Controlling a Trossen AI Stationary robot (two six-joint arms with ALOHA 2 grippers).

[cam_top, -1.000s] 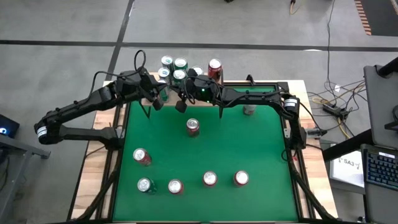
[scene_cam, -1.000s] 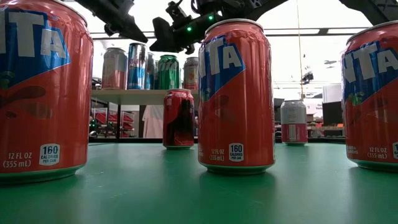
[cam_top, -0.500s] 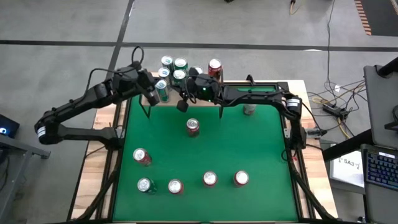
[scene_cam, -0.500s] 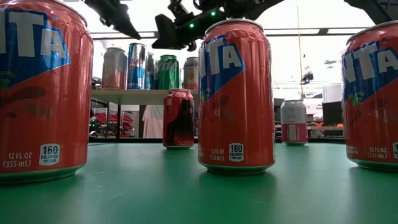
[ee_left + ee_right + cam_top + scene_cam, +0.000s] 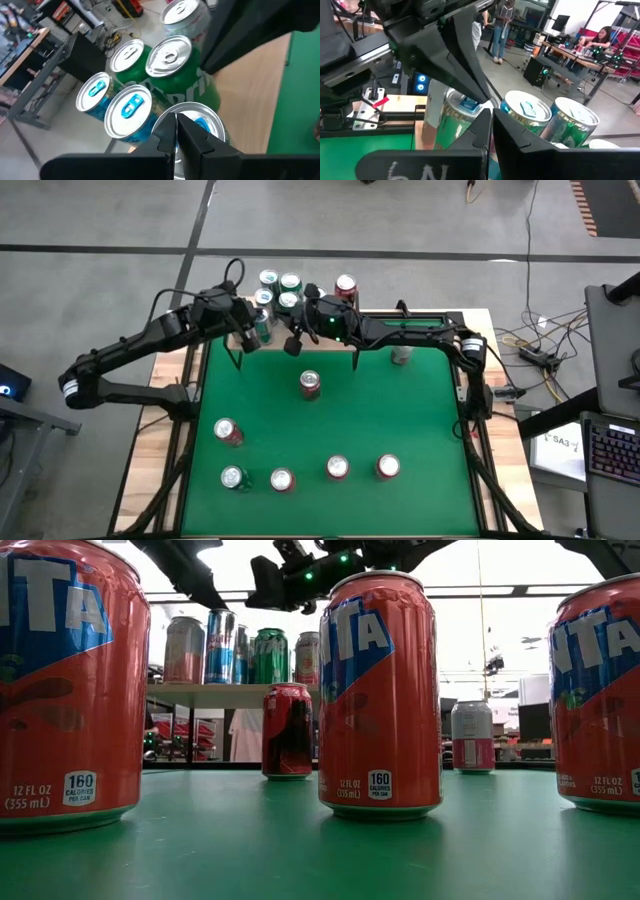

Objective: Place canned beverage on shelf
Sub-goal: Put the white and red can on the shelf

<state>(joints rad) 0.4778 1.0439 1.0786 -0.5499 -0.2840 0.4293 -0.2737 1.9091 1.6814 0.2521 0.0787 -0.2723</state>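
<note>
Shelf [image 5: 300,315] at far edge of green table [image 5: 330,420], left of centre; light-wood board on thin black legs, seen in low view [image 5: 215,695] behind the near cans. Loaded with a cluster of upright cans: green ones [image 5: 289,283], blue-tabbed ones, a red can [image 5: 345,288] at its right end. Low view shows a silver can, a blue-and-silver can, a green can [image 5: 268,655] and another beside it in a row on the board.

Left gripper [image 5: 249,340] over shelf's left part, fingers pressed together, holding nothing; in left wrist view the tips [image 5: 177,132] sit right above the silver top of the nearest can [image 5: 192,117], contact not clear. Green cans [image 5: 170,60] and blue-tabbed cans [image 5: 132,107] packed touching just beyond.

Right gripper [image 5: 293,345] just beside the left one, near shelf's front edge, jaws likewise closed and empty. Right wrist view looks past closed fingertips [image 5: 487,130] at the left arm's fingers over a green can [image 5: 452,117], two more cans [image 5: 525,112] next to it.

On table, well apart from shelf: one red can [image 5: 310,384] mid-table, one [image 5: 228,431] toward left, row of four near front edge [image 5: 310,473], silver can [image 5: 400,357] near far right. People in the room beyond [image 5: 602,37].
</note>
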